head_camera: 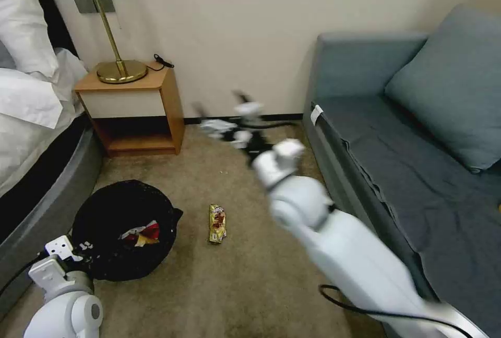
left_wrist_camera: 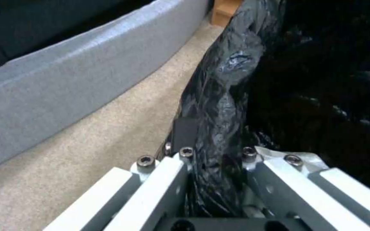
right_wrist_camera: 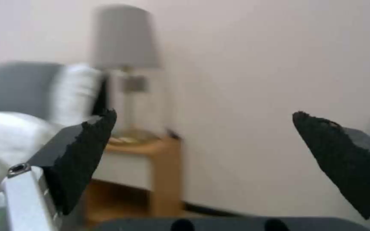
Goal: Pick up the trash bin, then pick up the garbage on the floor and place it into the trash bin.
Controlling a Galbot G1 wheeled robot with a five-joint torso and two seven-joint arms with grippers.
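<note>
The trash bin [head_camera: 112, 207], lined with a crinkled black bag, is at the lower left in the head view. Red and yellow garbage [head_camera: 142, 234] lies inside it. My left gripper [head_camera: 78, 250] is shut on the bin's near rim; the left wrist view shows the black bag rim [left_wrist_camera: 221, 96] pinched in the left gripper [left_wrist_camera: 213, 150]. A yellow-red wrapper [head_camera: 217, 223] lies on the carpet to the right of the bin. My right arm reaches forward above the floor, blurred, and its right gripper [head_camera: 229, 128] is open and empty, the right gripper [right_wrist_camera: 203, 114] facing the wall.
A wooden nightstand [head_camera: 136, 111] with a brass lamp [head_camera: 117, 64] stands against the wall. The bed [head_camera: 31, 134] edges the left side and a blue-grey sofa [head_camera: 407, 155] the right. Carpet [head_camera: 245, 275] lies between them.
</note>
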